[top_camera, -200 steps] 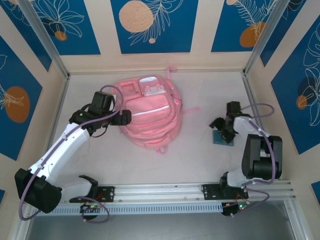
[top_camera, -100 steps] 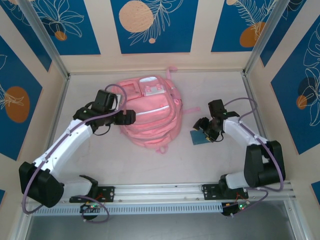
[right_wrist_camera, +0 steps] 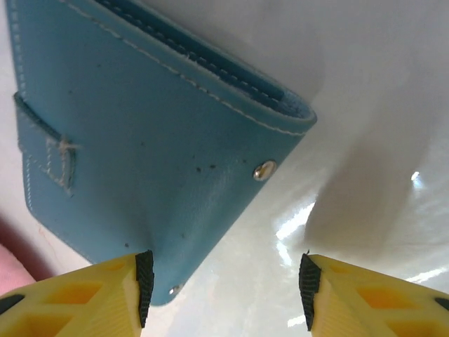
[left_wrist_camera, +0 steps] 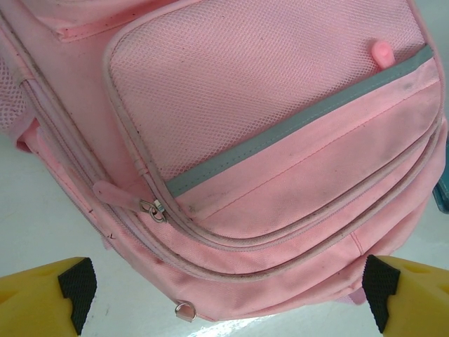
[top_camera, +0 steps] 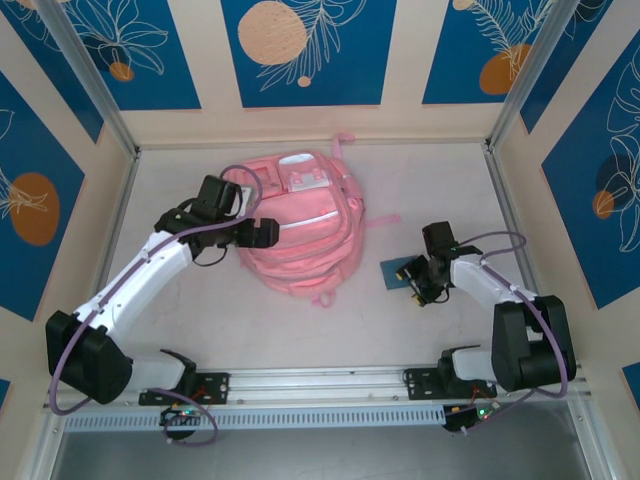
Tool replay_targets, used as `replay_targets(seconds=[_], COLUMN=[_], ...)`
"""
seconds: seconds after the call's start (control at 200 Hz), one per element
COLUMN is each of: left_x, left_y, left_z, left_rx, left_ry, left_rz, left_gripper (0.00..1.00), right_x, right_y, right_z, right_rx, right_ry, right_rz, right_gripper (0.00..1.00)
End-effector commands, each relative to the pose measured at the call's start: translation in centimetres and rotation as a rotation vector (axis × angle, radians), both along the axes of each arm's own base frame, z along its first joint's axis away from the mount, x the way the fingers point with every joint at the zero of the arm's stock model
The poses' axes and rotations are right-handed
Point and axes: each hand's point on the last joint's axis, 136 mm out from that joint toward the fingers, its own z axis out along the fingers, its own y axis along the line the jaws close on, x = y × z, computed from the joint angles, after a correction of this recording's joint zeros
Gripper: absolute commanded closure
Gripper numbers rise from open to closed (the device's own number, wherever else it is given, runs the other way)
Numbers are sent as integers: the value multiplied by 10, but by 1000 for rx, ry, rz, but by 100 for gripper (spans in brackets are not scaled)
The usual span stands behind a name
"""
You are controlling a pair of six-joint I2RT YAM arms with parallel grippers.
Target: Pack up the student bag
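Observation:
The student bag [top_camera: 303, 235], a big pink backpack, lies flat mid-table. In the left wrist view its mesh front pocket [left_wrist_camera: 252, 91], grey stripe and zipper pull [left_wrist_camera: 153, 209] sit close to the camera. My left gripper [top_camera: 262, 233] is at the bag's left side, open, and its wide-set fingertips [left_wrist_camera: 76, 284] straddle the bag's edge without holding it. A small blue stitched case [top_camera: 394, 273] lies on the table right of the bag. My right gripper [top_camera: 417, 283] is closing at the case's near corner [right_wrist_camera: 161, 281]. Its left pad [right_wrist_camera: 144, 284] touches that corner and bare table lies between the fingers.
A pink strap [top_camera: 383, 220] trails from the bag toward the right. Metal frame posts [top_camera: 515, 85] and patterned walls close in the table on three sides. The rail [top_camera: 320, 382] with both arm bases runs along the near edge.
The right gripper slid the blue case left toward the bag and is now closing beside it. The left gripper crept slightly right along the bag.

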Motion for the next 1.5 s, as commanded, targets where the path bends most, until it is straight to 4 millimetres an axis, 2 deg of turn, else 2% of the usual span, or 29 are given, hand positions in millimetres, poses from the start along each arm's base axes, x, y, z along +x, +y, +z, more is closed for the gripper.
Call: replay_targets(seconds=[0.0,0.19,0.29,0.38,0.51,0.62,0.76,0.87,1.035,1.16,1.265,1.36,1.49], left_x=[3,4,3,3,2,1,2,5,14,17,19,20,24], left_y=[-12,-14,-17,-23,-34,-47,-64,-76,-92,-95,-95,-99,-103], left_z=[11,11,10,10,10,9,1,-5,-18,-32,-43,-51,-57], left_rx=[-29,-31,-38,-43,-34,-22,23,93,216,315,374,386,394], left_ry=[-28,-25,-20,-16,-18,-23,-22,-37,-80,-74,-50,-13,2], left_rz=[-43,-48,-57,-83,-132,-189,-280,-354,-502,-616,-680,-715,-725], left_gripper=[1,1,2,2,3,4,7,11,18,24,26,32,51], right_x=[7,13,13,13,13,18,30,39,44,45,45,45,45], right_y=[7,3,2,-1,-2,-3,-4,-2,13,26,33,37,41], right_z=[-3,-10,-16,-16,-17,-13,11,43,90,118,132,139,143], right_rx=[56,40,33,1,-7,-25,-53,-49,18,78,115,126,136], right_ry=[-7,5,26,32,39,19,-80,-191,-331,-414,-451,-470,-481], right_rz=[-42,-47,-45,-35,-13,25,92,143,235,293,323,334,343], right_gripper=[43,49,55,66,91,100,100,100,100,100,100,100,100])
